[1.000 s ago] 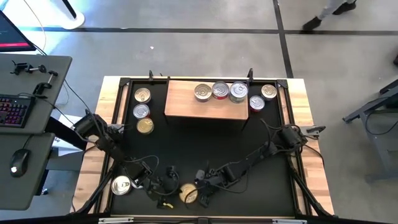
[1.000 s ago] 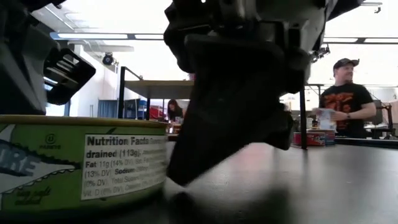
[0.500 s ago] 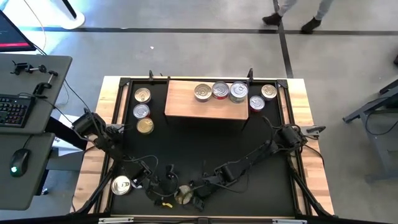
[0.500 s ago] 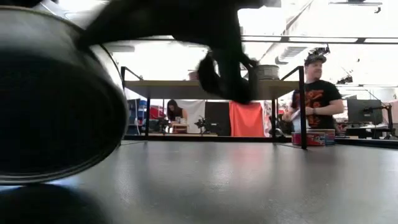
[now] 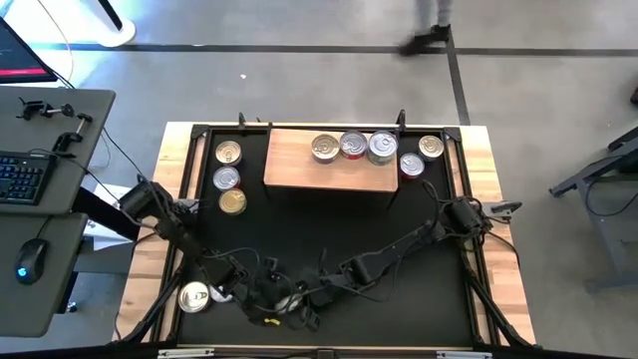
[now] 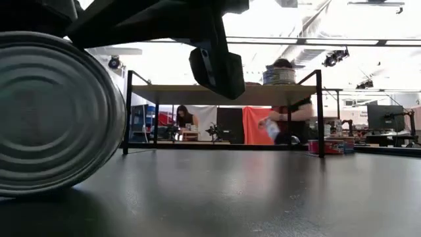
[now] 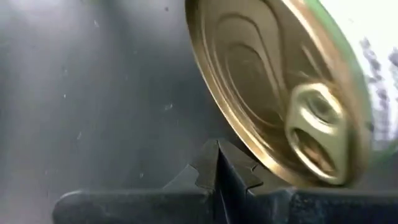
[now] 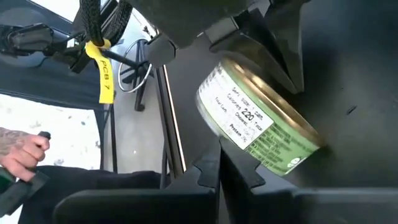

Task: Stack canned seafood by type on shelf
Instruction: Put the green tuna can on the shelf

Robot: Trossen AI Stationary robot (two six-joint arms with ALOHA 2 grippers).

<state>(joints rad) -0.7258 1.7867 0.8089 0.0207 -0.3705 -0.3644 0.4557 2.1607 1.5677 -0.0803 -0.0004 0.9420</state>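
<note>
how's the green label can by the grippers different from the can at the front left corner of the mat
Pose: the green-label can lies tipped on its side, gold lid facing sideways; the corner can sits flat, lid up. Company: the left gripper and right gripper, jaws shut, crowd the green-label can; the corner can sits beside another can. Both are short round tins on the black mat, off the shelf.

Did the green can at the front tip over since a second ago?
Yes. In the low view the green can stood upright by the left edge; now it is tipped, ribbed end facing the camera, the shelf unmoved.
</note>
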